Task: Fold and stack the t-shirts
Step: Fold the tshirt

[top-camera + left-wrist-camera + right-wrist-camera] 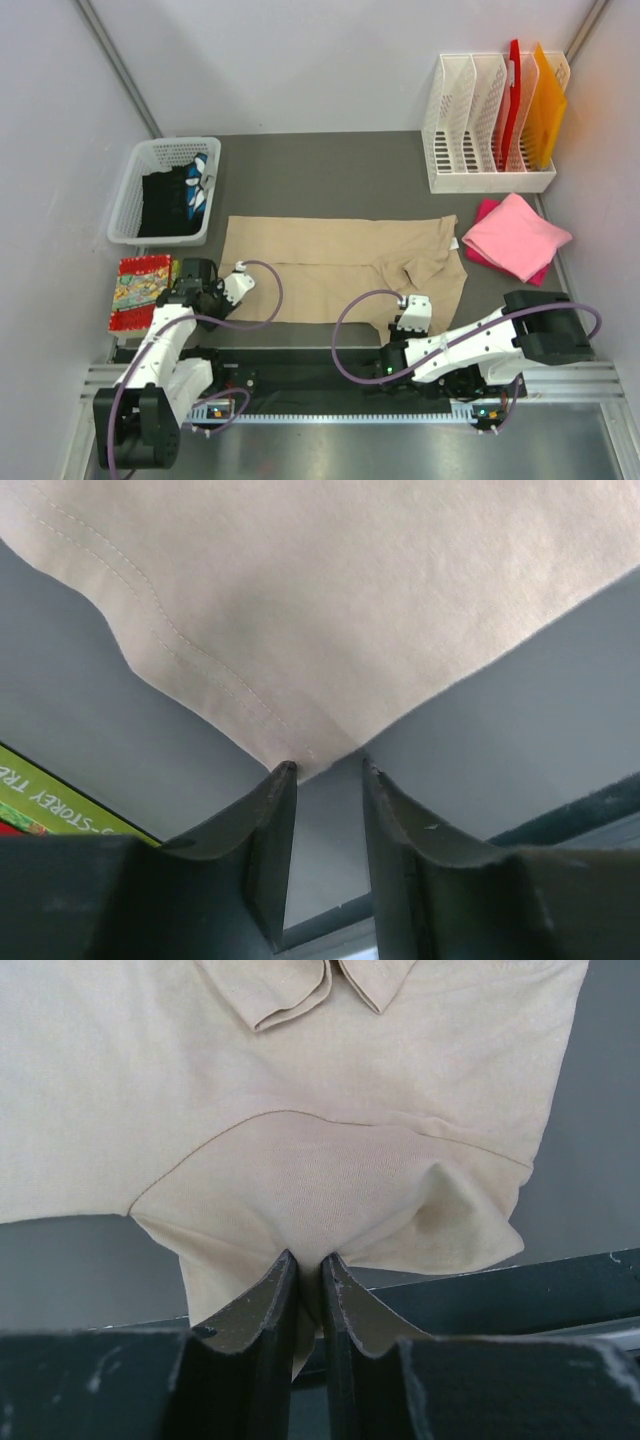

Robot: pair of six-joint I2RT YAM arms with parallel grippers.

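The tan-beige t-shirt (330, 265) lies spread across the middle of the table, bunched and rumpled at its right end. A corner of it (300, 630) ends just at my left gripper's (326, 767) tips; the jaws stand open with the corner's tip between them. In the top view the left gripper (243, 272) is at the shirt's left edge. My right gripper (308, 1257) is shut on a pinched fold of the tan shirt's (320, 1180) near edge, and it (412, 298) sits at the shirt's lower right. The pink t-shirt (515, 237) lies folded at the right.
A white mesh basket (165, 190) with dark items stands at the back left. At the back right a white file rack (480, 130) holds red and orange sheets (535, 105). A colourful flat book (140, 290) lies by the left arm, its green spine (50, 800) showing.
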